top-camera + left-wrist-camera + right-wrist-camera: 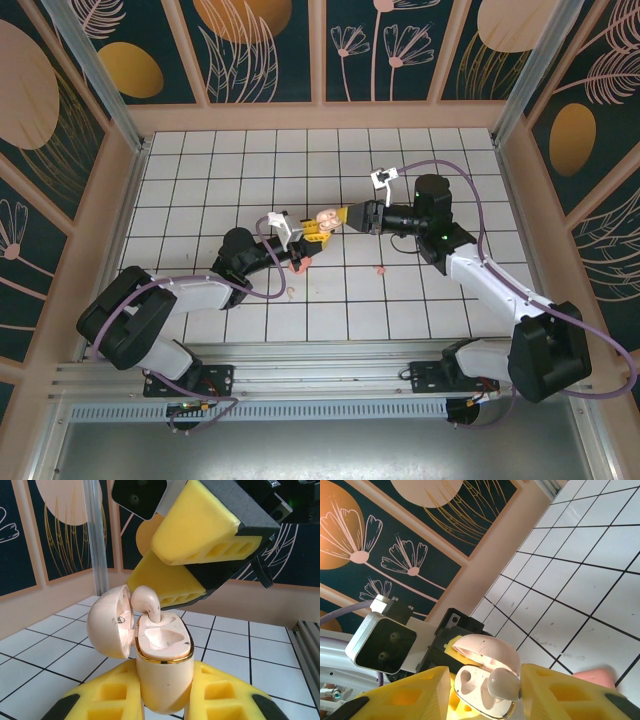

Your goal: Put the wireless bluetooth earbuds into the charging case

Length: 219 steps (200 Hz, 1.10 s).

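Note:
My left gripper (316, 231) is shut on a pale beige charging case (161, 672) and holds it upright off the tiles, its lid (110, 622) swung open. One beige earbud (146, 600) stands with its stem in the far socket, and the near socket (167, 639) lies bare. My right gripper (348, 216) hovers just above the case with its yellow fingers (200, 530) apart. In the right wrist view the earbud (503, 685) sits beside the right finger, between the open jaws of that gripper (485, 676).
Loose on the white tiles are a salmon-pink piece (300, 262) under the left arm, a small pink earbud (378, 268) and a small beige earbud (290, 292). Wooden walls ring the tiled floor (400, 160).

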Motion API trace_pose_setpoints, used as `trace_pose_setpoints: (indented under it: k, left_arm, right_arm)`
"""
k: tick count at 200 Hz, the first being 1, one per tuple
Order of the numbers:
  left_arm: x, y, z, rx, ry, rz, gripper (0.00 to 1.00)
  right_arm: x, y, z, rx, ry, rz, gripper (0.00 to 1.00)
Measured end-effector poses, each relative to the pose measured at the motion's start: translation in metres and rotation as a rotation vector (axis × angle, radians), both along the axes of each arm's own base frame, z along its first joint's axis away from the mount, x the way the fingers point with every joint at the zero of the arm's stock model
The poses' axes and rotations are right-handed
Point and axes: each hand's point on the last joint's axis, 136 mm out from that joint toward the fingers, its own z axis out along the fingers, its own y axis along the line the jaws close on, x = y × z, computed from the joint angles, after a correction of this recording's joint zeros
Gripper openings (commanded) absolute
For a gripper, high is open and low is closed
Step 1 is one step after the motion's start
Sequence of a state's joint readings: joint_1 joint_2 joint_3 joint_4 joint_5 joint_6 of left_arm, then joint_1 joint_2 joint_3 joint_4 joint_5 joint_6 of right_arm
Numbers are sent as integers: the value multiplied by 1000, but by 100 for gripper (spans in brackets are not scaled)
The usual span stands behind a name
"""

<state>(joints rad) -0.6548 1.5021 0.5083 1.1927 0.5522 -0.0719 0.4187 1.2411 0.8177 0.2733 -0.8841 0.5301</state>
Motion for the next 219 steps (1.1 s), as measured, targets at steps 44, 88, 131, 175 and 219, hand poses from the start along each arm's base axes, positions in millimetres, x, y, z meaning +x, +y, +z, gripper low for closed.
trace_pose_setpoints:
  k: [44, 88, 131, 175, 219]
  left_arm:
    - [1, 1, 2, -4, -3, 7, 15]
    - [2, 2, 2, -5, -3, 16, 15]
    - [5, 4, 2, -6, 0, 38, 15]
    - [7, 5, 1, -7, 2, 57, 15]
    - [8, 6, 2, -7, 2, 63, 15]
  right_arm:
    - [0, 0, 0, -3, -6, -2, 37]
    - [1, -1, -2, -9, 1, -11, 34]
    - [2, -1, -4, -13, 7, -14, 32]
    - [1, -1, -6, -18, 19, -13, 32]
    - [0, -2, -7, -20, 24, -13, 31]
